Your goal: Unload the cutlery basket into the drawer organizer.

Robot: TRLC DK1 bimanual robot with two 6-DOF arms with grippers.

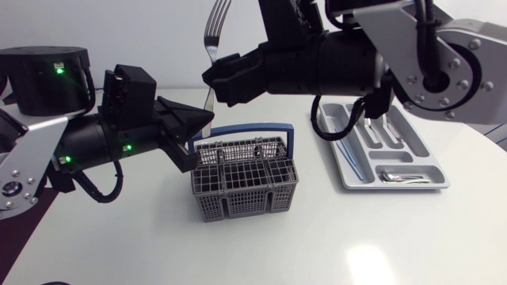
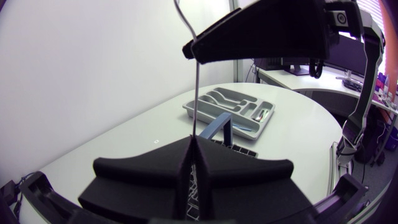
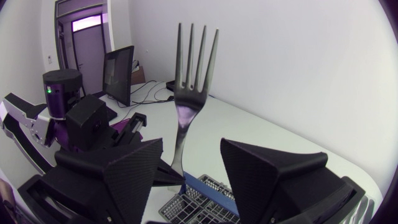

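Head camera looks down over the table (image 1: 317,237); both wrist cameras, close in, share the fork (image 3: 189,74).

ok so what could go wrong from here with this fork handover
1. The left gripper is shut only on the low end of the fork, which stands tall and upright, so it may tilt or slip.
2. The right gripper is open around the fork, which sits nearer one finger; closing unevenly could knock it loose.
3. If dropped, it would probably hit the basket or the table, not the organizer.
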